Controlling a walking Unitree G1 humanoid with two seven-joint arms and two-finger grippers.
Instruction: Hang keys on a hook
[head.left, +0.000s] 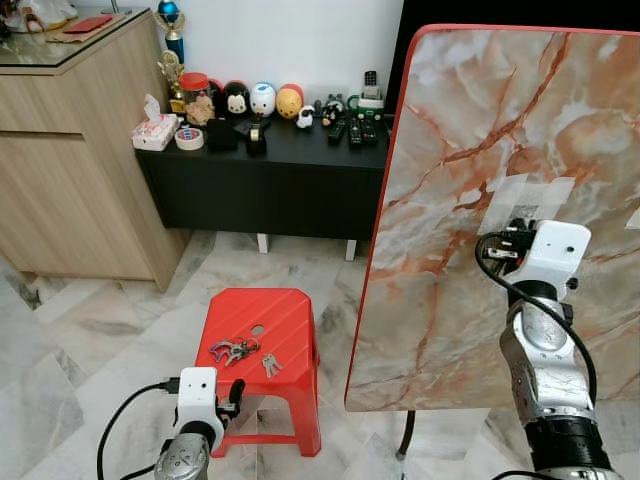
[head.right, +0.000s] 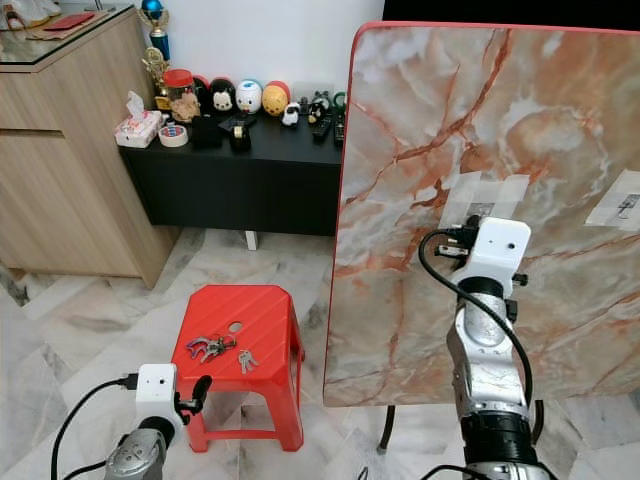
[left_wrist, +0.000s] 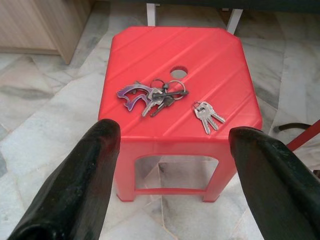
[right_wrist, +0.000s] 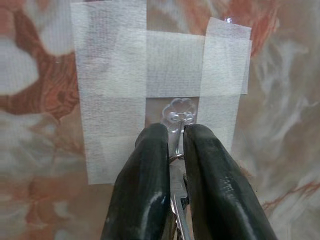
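1. Keys are the job, and the left eye view shows two bunches on the red stool (head.left: 262, 330): a big bunch (head.left: 233, 350) with a purple tag and a small bunch (head.left: 270, 364) just beside it. They lie flat on the seat, within easy reach from above. The left gripper (head.left: 234, 396) sits low at the stool's near edge. The right arm is raised to an upright marble board (head.left: 500, 150), its gripper (head.left: 500, 240) up against a taped patch (head.left: 525, 200); the board stands on edge so a hook on it faces the robot.

2. In the right eye view the layout is the same, and a second taped patch (head.right: 622, 205) shows further right on the board. Behind the stool, a black bench (head.right: 240, 165) carries toys and remotes, well apart from the work.

3. The left wrist view looks down on the stool between two widely spread fingers (left_wrist: 75, 185), holding nothing. Both bunches lie ahead of them, untouched. I judge this claw is waiting its turn.

4. Close up in the right wrist view, a clear plastic hook (right_wrist: 181, 114) is held to the board by white tape. The fingers (right_wrist: 145, 180) are pinched nearly together on a metal key ring (right_wrist: 176, 156), with key metal visible lower between them. The ring is at the hook's foot; whether it has caught on the hook I cannot tell.
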